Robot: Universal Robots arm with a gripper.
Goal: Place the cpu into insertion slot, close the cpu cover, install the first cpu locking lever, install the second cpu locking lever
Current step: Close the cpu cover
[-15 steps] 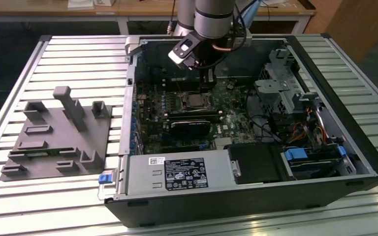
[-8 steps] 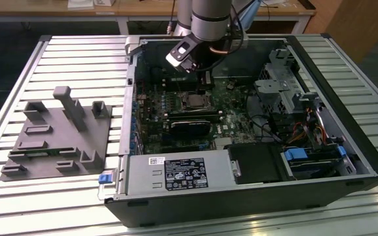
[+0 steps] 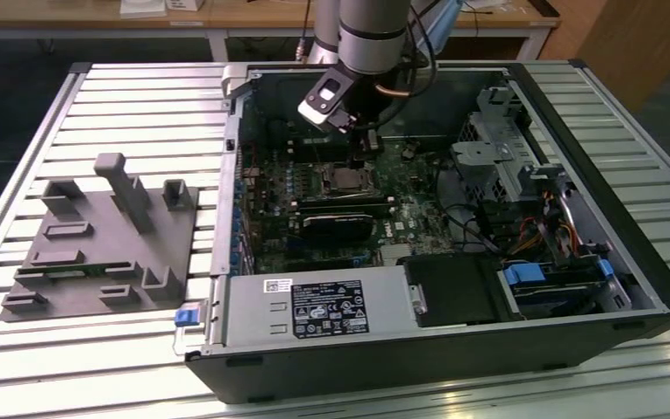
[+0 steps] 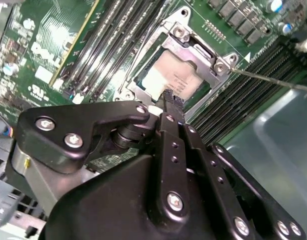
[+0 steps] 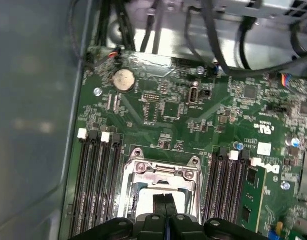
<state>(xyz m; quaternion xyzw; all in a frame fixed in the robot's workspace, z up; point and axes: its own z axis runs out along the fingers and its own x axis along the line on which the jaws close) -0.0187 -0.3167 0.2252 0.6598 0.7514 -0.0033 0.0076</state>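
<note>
Your computer case (image 3: 428, 371) lies on the table (image 3: 137, 96), a parts block (image 3: 91, 249) at the exterior view's left of it, the gripper (image 4: 172, 100) just above the chip (image 4: 174, 75) in its socket (image 5: 127, 185).

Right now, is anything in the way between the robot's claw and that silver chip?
Nothing visible. In the second wrist view the gripper hangs over the cpu, whose top shows bare through the open middle of the cpu cover.

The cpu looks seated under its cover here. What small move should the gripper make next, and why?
Probably a short shift toward the thin lever rod. The cpu already lies seated with the cpu cover down around it, and the shut gripper hovers at the chip's edge, while the rod seems to stand free, not latched.
</note>
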